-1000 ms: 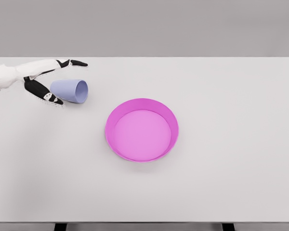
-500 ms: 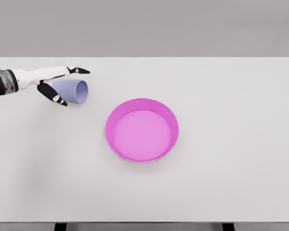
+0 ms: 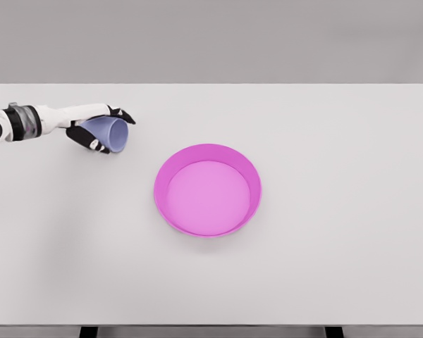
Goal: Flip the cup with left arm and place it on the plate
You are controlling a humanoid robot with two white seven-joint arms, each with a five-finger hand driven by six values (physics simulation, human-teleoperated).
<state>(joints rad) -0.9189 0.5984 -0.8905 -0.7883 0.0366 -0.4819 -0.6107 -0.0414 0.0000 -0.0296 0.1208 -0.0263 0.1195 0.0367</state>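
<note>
The cup (image 3: 110,133) lies on its side on the white table (image 3: 324,274), at about ten o'clock from the plate (image 3: 207,189) and well apart from it, its open mouth turned toward three o'clock and slightly toward the camera. It looks like a small, thin-walled, pale lavender tumbler, so my guess is that it is light and stiff, with a smooth skin that could slide or roll under a loose grip; being round and lying down, it may well roll off toward twelve or six o'clock if nudged off-centre. The sensible place to take it is around the barrel, between base and rim, fingers on the far side and thumb on the near side, which leaves the wrist free to turn it upright. The left hand (image 3: 92,128) comes in from nine o'clock and is wrapped around that barrel: the dark fingertips (image 3: 125,115) reach over the upper edge near the rim, and the thumb sits against the lower side, so the hand appears closed on the cup, though whether the grip is firm I cannot tell. The cup rests on the table, not yet lifted. The magenta plate, a shallow rimmed dish, sits empty at centre
</note>
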